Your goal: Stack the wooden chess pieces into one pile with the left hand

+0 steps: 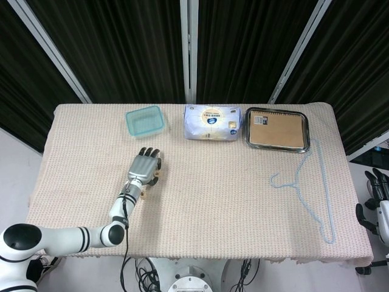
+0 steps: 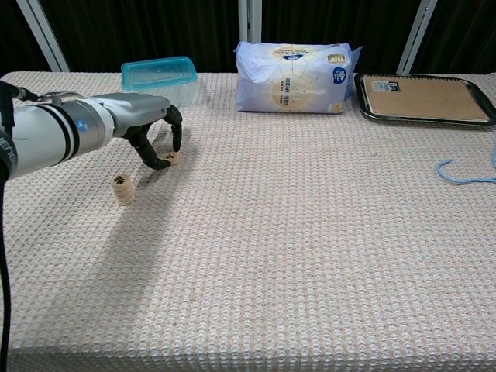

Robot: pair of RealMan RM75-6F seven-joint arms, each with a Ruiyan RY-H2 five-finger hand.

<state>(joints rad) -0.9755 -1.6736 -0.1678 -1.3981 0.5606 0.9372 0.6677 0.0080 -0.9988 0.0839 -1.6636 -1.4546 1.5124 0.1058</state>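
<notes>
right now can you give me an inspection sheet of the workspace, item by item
surface: table under a beige woven cloth, flat.
job's things: short stack of wooden pieces standing upright; one loose piece lying beyond it, at the fingers of the left hand.
clutter: teal box, white packet, metal tray holding a brown notebook, blue hanger, all along the far and right sides.
hands: left hand curled over the loose piece, grasp not certain; right hand off the table edge, holding nothing.
cables: bundle below the near table edge.
surroundings: dark curtains with light posts.
</notes>
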